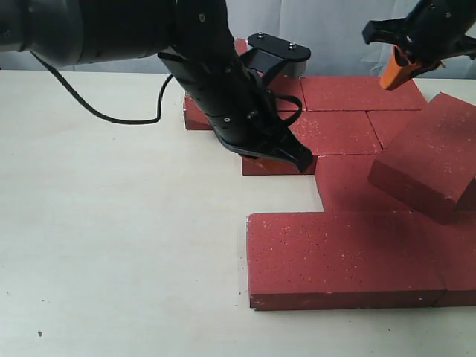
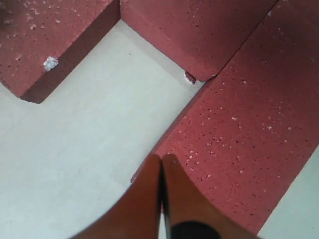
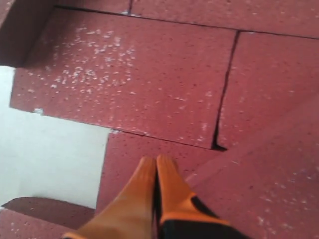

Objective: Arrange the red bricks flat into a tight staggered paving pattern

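Observation:
Several red bricks lie flat in staggered rows on the table, with a large front brick [image 1: 342, 256] nearest the camera. One brick [image 1: 428, 160] at the right leans tilted, propped on its neighbours. My left gripper [image 1: 300, 158] is high over the left side of the bricks. In the left wrist view the left gripper [image 2: 161, 160] is shut and empty, its tips above the corner of a brick [image 2: 244, 139]. My right gripper [image 1: 398, 71] hangs high over the back row. The right gripper [image 3: 156, 162] is shut on nothing above flat bricks [image 3: 129, 79].
The pale table [image 1: 111, 223] spreads to the left and front of the bricks. A black cable [image 1: 111, 115] trails from the left arm over the table. Between bricks, a notch of bare table [image 2: 89, 139] shows in the left wrist view.

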Action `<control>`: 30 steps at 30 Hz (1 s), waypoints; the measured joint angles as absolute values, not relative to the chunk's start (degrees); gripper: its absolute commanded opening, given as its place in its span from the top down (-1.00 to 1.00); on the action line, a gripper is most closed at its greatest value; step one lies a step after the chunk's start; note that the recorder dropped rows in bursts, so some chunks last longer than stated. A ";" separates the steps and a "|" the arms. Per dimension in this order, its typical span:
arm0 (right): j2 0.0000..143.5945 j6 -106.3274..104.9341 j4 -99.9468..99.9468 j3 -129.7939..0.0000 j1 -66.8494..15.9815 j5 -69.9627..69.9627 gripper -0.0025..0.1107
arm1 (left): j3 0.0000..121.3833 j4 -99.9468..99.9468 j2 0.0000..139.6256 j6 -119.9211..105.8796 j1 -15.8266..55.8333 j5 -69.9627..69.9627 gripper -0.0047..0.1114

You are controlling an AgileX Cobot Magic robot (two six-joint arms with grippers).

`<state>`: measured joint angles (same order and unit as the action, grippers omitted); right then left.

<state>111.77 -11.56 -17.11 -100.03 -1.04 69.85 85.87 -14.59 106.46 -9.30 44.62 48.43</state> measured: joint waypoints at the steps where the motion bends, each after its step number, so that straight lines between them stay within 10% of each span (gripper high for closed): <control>1: 111.77 -11.56 -17.11 -100.03 -0.02 69.85 0.97 | 85.87 -14.59 106.46 -9.30 44.89 48.10 0.92; 30: 119.52 -11.68 -17.71 -100.03 21.75 48.78 0.97 | 114.18 -25.93 128.45 -13.56 49.57 56.07 0.92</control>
<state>119.52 -11.68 -17.71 -100.03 21.75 48.78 114.18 -25.93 128.45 -13.56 49.57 56.07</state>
